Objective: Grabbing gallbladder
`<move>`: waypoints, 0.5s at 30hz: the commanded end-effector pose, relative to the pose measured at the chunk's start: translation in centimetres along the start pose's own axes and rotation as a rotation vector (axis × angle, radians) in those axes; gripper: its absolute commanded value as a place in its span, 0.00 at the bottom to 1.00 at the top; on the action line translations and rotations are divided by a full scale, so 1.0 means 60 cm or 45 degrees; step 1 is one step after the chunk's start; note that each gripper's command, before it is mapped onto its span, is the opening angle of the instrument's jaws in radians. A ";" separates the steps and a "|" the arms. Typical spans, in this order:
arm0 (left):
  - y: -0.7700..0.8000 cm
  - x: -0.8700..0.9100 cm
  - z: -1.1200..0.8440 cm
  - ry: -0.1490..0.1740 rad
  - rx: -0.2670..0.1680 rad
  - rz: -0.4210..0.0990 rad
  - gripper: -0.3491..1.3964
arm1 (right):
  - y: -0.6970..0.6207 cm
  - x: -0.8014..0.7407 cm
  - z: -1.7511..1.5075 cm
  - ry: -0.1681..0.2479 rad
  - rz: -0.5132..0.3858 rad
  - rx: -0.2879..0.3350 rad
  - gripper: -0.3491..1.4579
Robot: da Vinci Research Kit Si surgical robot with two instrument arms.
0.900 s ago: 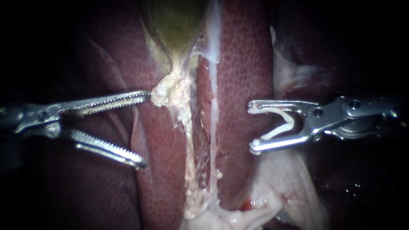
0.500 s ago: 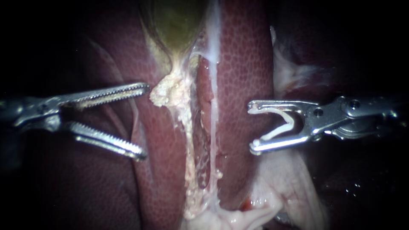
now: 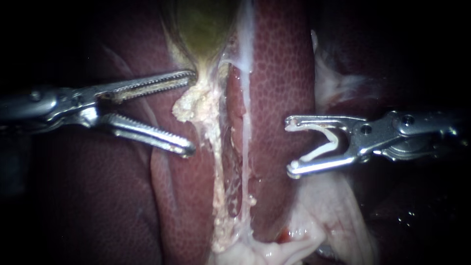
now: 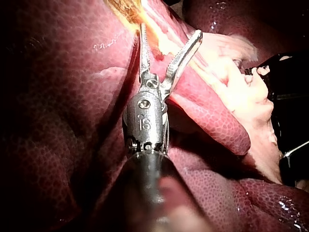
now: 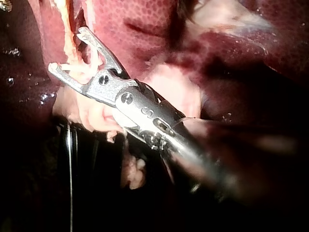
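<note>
The liver (image 3: 279, 73) fills the frame, with the greenish gallbladder (image 3: 203, 24) at top centre. From the left edge, the left instrument (image 3: 191, 112) spreads its toothed jaws beside the gallbladder's pale neck, gripping nothing. At centre right, the right instrument (image 3: 290, 146) holds a white clip (image 3: 319, 152) between its jaws.

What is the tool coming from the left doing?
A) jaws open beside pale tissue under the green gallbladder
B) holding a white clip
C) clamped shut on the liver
A: the left tool has its toothed jaws apart, gripping nothing, their tips at the pale tissue just below the gallbladder.
</note>
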 end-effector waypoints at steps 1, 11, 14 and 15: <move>0.0000 0.0004 0.0001 0.000 0.001 -0.003 0.57 | 0.0000 0.0000 0.0000 0.000 0.000 0.000 0.53; 0.0004 0.0032 -0.0006 0.030 -0.078 -0.018 0.00 | -0.0001 0.0000 0.0000 0.000 0.000 0.001 0.53; 0.0004 0.0033 -0.0014 0.054 -0.087 -0.034 0.00 | -0.0001 0.0000 0.0000 0.000 0.000 0.001 0.53; 0.0004 0.0033 -0.0015 0.063 -0.097 -0.042 0.00 | -0.0001 0.0000 0.0000 0.000 0.000 0.001 0.53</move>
